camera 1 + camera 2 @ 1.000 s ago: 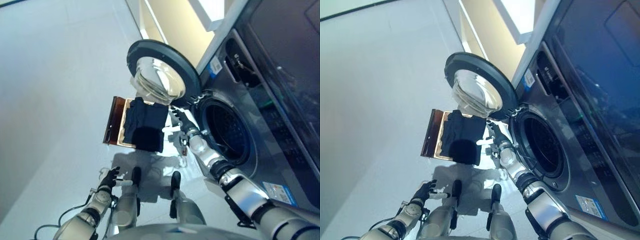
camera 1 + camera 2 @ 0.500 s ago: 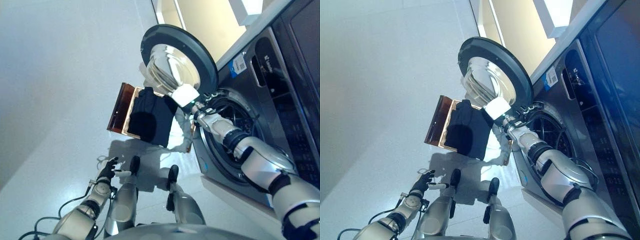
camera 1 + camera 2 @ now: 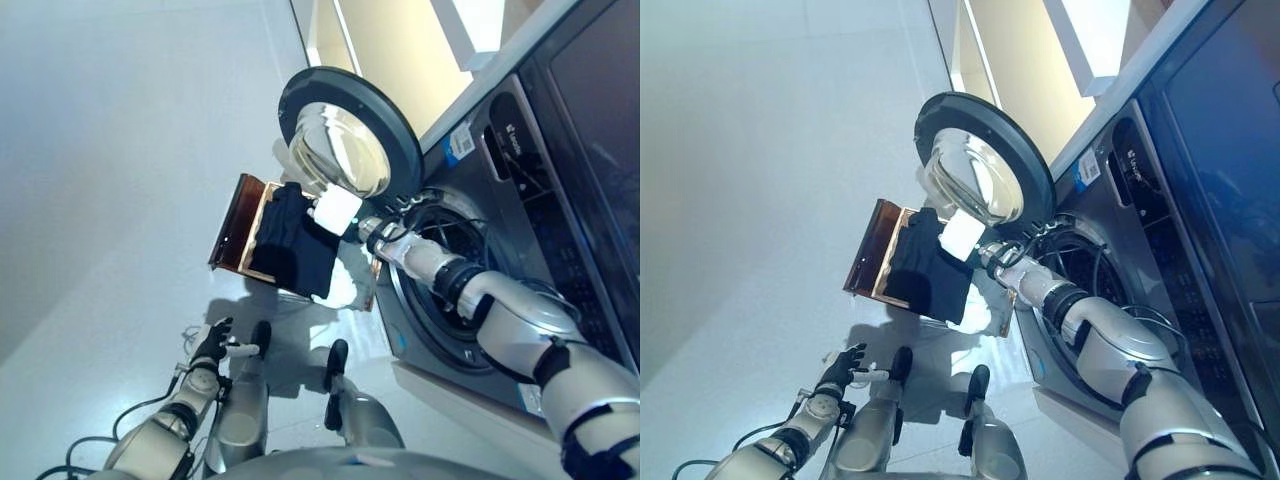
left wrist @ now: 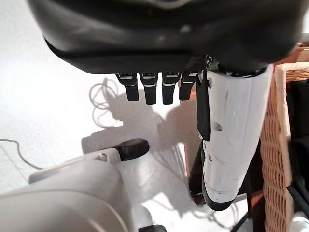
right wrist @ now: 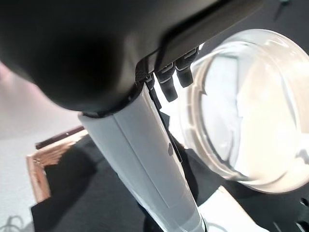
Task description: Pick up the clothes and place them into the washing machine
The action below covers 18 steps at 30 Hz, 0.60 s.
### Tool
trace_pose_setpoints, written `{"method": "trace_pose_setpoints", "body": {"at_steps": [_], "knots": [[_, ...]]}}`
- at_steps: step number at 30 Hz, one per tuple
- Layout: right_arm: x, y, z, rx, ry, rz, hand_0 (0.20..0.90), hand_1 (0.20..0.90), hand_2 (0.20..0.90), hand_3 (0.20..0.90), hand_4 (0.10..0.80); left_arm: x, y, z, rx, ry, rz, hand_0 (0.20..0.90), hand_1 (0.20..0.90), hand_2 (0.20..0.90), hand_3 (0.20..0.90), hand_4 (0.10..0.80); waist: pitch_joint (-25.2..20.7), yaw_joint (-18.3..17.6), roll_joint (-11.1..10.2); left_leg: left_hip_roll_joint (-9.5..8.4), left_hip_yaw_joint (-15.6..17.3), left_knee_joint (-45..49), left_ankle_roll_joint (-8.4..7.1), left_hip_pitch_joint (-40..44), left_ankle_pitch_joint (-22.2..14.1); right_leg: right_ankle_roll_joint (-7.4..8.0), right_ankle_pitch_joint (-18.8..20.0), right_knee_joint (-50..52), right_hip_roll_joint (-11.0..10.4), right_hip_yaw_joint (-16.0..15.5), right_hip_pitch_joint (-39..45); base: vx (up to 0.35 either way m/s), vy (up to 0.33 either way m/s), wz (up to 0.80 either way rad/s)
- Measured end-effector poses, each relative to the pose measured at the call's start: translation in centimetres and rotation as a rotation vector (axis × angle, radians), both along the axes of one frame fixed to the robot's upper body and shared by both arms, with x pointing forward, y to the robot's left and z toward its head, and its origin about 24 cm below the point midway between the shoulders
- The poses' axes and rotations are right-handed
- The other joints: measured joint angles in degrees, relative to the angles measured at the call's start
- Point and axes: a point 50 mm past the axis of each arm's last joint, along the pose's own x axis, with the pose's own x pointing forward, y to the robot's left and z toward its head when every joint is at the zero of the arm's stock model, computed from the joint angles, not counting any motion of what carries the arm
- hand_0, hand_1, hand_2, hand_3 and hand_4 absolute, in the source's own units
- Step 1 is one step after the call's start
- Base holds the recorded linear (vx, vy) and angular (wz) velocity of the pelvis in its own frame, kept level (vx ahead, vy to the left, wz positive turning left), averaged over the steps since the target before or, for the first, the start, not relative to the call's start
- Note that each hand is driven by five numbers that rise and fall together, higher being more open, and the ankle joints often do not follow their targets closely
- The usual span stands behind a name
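Dark clothes (image 3: 292,245) lie heaped in the shallow wicker basket (image 3: 262,215), spilling over its near edge. The basket rests on a low brown box (image 3: 230,225) beside the washing machine, under the open round door (image 3: 340,140). My right hand (image 3: 336,210) is over the clothes' edge nearest the door, with its white-covered thumb straight and fingers relaxed, holding nothing. In the right wrist view, the dark clothes (image 5: 82,193) and the door glass (image 5: 246,111) lie past the thumb. My left hand (image 3: 213,345) hangs low and open near the floor.
The dark drum opening (image 3: 432,325) of the grey washing machine lies under my right forearm. The open door stands over the far end of the basket. Pale floor (image 3: 110,200) stretches to the left. The wicker rim (image 4: 275,159) shows in the left wrist view.
My right hand has moved slightly at the basket's edge by the door. The camera has shifted. The left hand stays low.
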Motion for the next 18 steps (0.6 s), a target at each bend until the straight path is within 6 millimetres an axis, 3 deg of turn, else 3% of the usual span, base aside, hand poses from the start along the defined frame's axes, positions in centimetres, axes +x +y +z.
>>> {"method": "trace_pose_setpoints", "body": {"at_steps": [6,18], "knots": [[-0.6,1.8,-0.2,0.016,0.018,0.055,0.900,0.900,0.900,0.900,0.800,0.5,0.0,0.3,-0.010,-0.016,0.015,0.900,0.900,0.900,0.900,0.800,-0.7,1.1,-0.6,-0.04,-0.9,2.0,0.06,-3.3,0.2,-0.01,0.0,0.1,0.0,-0.2,-1.8,-0.011,-0.011,0.07],[0.0,0.5,-0.4,0.040,0.062,-0.021,0.900,0.900,0.900,0.900,0.800,0.4,3.1,1.1,0.022,-0.057,0.135,0.900,0.900,0.900,0.900,0.800,-0.3,3.2,0.0,0.05,-3.3,3.9,-1.41,-8.7,1.0,-0.73,-0.3,0.1,0.4,-2.0,-4.5,-0.018,-0.010,0.16]]}}
